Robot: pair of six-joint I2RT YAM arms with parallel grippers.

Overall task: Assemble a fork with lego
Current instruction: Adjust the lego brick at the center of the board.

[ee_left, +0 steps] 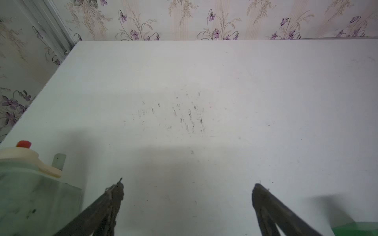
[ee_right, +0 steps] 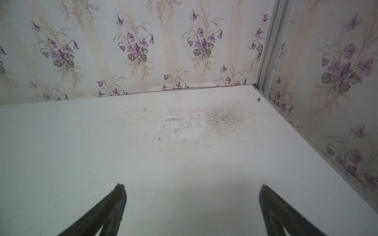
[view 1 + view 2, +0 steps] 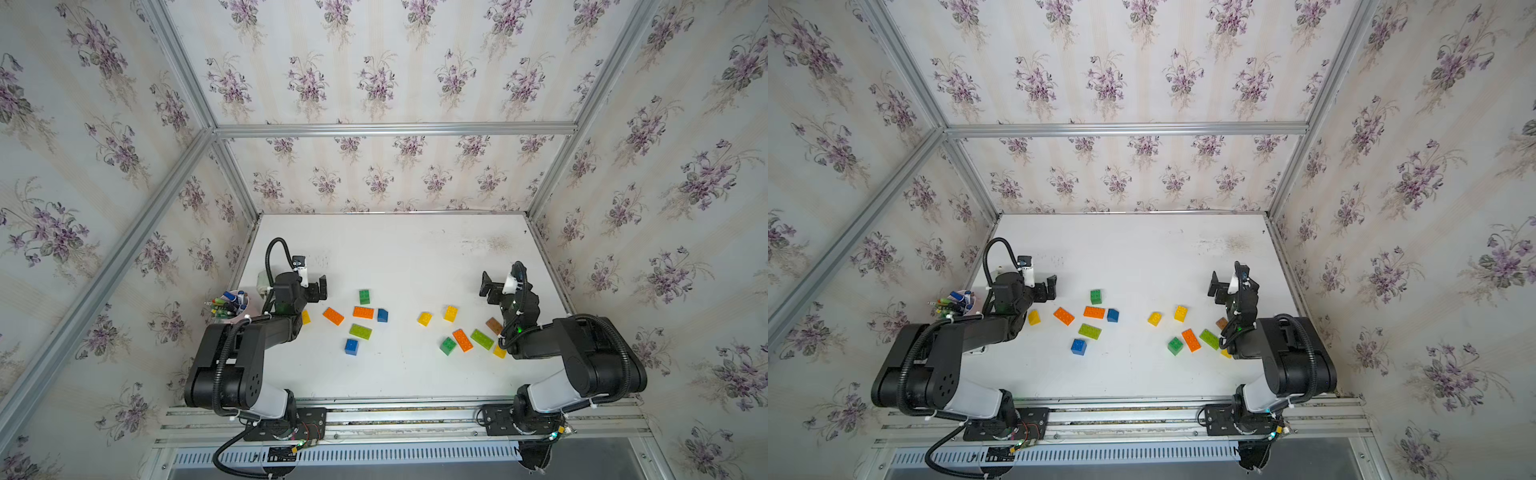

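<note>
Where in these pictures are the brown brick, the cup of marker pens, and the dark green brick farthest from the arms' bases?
brown brick [image 3: 494, 325]: a top view, on its studded top face.
cup of marker pens [image 3: 242, 317]: a top view, on its white rim.
dark green brick [image 3: 1096, 296]: a top view, on its studded top.

Counted on the table [image 3: 415, 249] are fourteen lego bricks [image 3: 363, 312], two grippers and one cup of pens [image 3: 227, 306].

Yellow brick [image 3: 500, 352] half under right arm [image 3: 540, 338]

Far table [image 3: 395, 249] open; bricks [image 3: 363, 311] and, apparently, pen cup [image 3: 232, 305] obstruct.
</note>
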